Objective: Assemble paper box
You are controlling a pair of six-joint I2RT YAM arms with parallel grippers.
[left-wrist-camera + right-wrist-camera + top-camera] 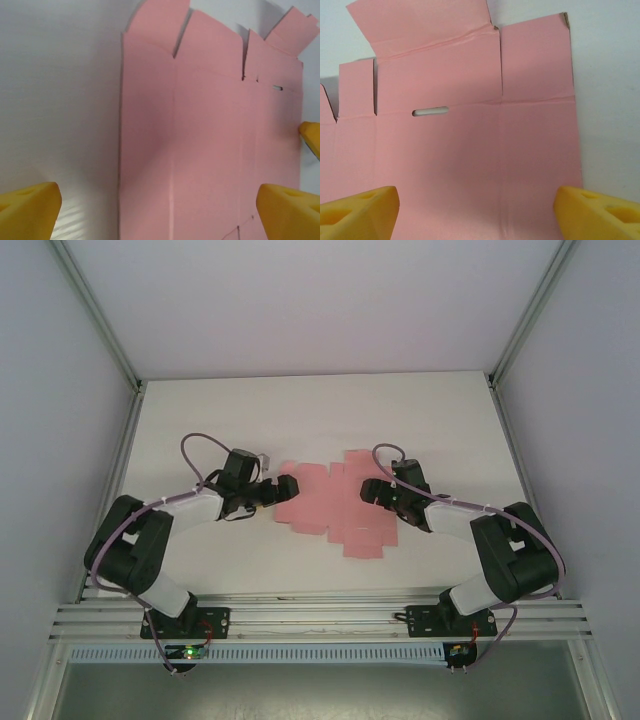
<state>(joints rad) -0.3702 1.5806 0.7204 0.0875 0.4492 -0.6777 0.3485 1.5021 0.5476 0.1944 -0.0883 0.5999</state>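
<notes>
Yellow pads [357, 212] of my right gripper [477, 212] stand wide apart, holding nothing, just above the paper box [470, 155], which lies as an unfolded pink sheet in the middle of the table [300, 410]. My left gripper [159, 210] is equally wide and empty at the sheet's opposite side. Beyond the panels lie the end flaps [420, 30]. I judge it best to pin one panel and lift its neighbour along a crease, so the thin card doesn't buckle.

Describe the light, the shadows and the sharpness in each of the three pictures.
Top external: soft, even light, no glare; the paper box is small but clear. Left wrist: a soft shadow darkens its left panel; the left gripper looks blurred. Right wrist: creases and slot are sharp; the right gripper is softer.
</notes>
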